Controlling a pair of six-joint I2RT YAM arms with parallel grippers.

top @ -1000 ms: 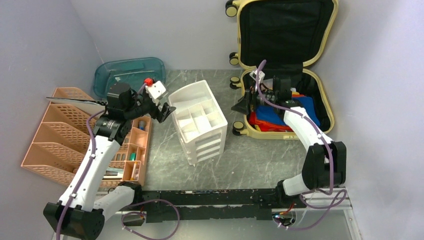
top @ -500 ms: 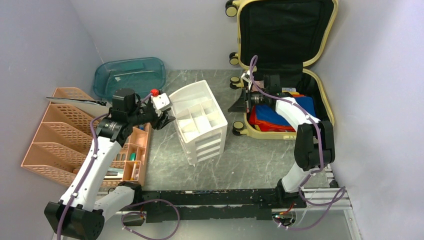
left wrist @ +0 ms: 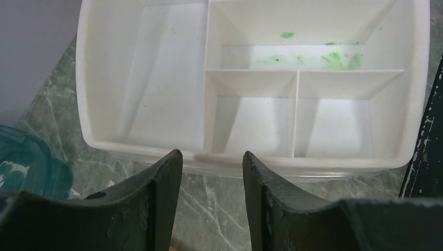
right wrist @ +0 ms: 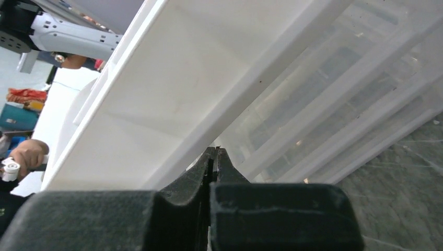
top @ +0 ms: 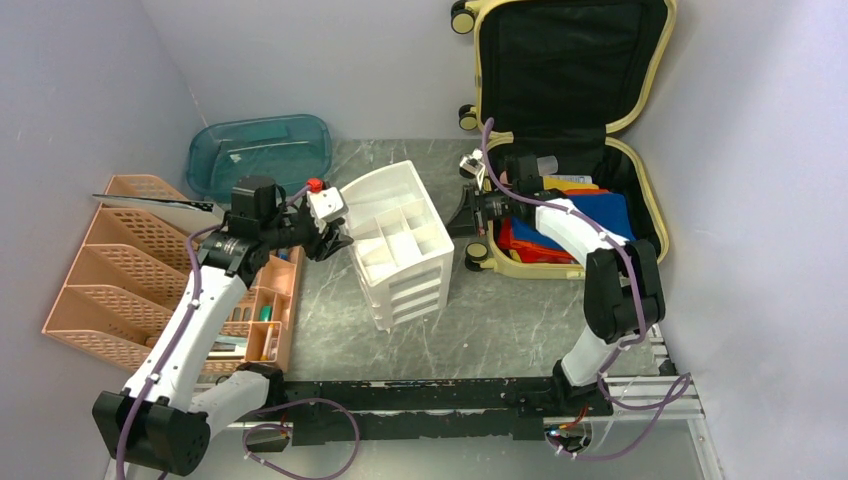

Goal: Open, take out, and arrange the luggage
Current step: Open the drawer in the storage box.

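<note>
The luggage (top: 560,70) is a pale yellow suitcase at the back right. It lies open with its black-lined lid leaning on the wall. Blue (top: 600,212) and red folded clothes lie in its lower shell. My right gripper (top: 462,217) is outside the luggage, at the right side of the white drawer unit (top: 400,240). The right wrist view shows the right gripper (right wrist: 214,152) shut on nothing, tips close to the unit (right wrist: 172,78). My left gripper (top: 337,238) is at the unit's left edge. In the left wrist view the left gripper (left wrist: 211,157) is open and empty, just short of the unit's top tray (left wrist: 251,104).
A teal plastic tray (top: 260,150) sits at the back left. A pink file rack (top: 120,270) stands left of the left arm, and a pink divided tray (top: 270,300) with small items sits under and right of it. Walls close in the left, back and right.
My right arm has come left out of the luggage to the drawer unit and shut its jaws. My left gripper has narrowed and shifted right to the unit's left edge.
</note>
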